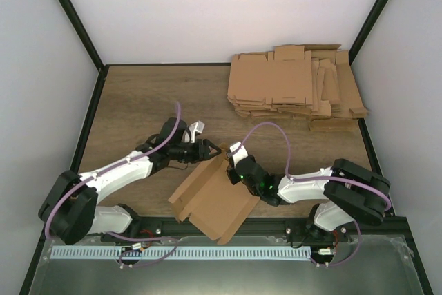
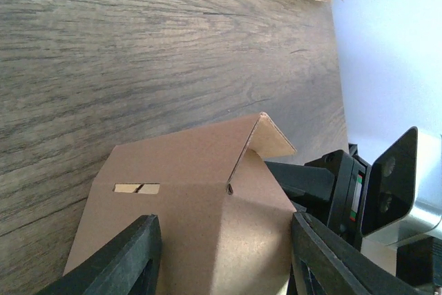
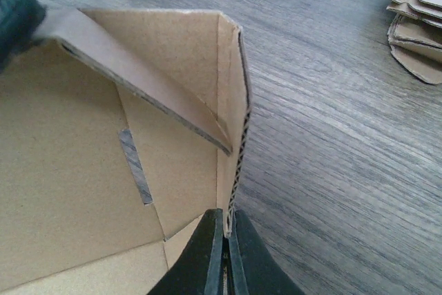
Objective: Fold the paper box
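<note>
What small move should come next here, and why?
Probably close the left jaws on the raised corner of the paper box and press its end flap inward. The right jaws are shut on the upright wall, steadying it, while the left jaws stand open astride that half-folded corner, not yet closed on it.

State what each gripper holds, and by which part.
The right gripper pinches the brown cardboard paper box by an upright wall's edge; the left gripper is open over it.

The right pincer [image 3: 228, 222] pinches the paper box [image 3: 69, 184] wall's edge.
</note>
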Tool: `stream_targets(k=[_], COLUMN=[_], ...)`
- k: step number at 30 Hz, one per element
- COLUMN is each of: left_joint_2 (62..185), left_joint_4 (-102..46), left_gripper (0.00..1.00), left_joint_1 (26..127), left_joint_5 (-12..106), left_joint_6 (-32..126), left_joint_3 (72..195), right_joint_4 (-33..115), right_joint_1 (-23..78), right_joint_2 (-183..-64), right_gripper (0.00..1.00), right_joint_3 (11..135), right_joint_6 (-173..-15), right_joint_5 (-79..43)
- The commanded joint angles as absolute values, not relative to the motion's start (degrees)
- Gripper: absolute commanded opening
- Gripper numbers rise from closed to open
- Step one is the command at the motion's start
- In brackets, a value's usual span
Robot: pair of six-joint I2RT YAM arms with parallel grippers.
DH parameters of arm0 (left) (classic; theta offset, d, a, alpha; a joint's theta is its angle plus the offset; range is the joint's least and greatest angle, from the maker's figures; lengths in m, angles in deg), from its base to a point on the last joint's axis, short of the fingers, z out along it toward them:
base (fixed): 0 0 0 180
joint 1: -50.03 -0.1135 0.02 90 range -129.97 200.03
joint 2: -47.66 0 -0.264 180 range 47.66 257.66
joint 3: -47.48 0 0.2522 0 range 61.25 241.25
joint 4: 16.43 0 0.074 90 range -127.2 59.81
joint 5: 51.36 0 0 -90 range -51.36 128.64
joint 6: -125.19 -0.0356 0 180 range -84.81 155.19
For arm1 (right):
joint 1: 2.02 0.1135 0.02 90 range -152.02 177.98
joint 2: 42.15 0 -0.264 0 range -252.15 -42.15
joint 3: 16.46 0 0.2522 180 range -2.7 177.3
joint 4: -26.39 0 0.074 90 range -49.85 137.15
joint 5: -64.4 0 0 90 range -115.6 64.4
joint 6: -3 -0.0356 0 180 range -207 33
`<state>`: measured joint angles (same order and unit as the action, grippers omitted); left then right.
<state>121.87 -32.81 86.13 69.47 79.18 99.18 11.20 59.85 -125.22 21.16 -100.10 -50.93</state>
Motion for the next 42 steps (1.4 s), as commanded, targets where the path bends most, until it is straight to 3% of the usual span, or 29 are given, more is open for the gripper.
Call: stream_targets(k=[1,29,42], left_joint_2=[122.89,123.74,124.47], left_joint_4=[-33.34,-37.46,-41.44], left_gripper=[0.54,0.46,0.44], left_joint_1=[86.84,89.65,91.83], left_joint_5=[67.08,62.33,59.65], left_joint_6=[79.28,77.74,73.99], left_joint_3=[100.82,102.74,104.89], right_joint_4=[12.04,14.15,14.25], right_joint_1=[60.6,61.47,61.68], right_joint_2=[-125.22,-125.4,-124.48], right_gripper=[0.01,0.01,0.06], right_joint_3=[21.3,22.81,21.58], right_joint_6=[-99.68,-100.43,-103.15], right_joint_5=[-50.12,-49.33,-50.11])
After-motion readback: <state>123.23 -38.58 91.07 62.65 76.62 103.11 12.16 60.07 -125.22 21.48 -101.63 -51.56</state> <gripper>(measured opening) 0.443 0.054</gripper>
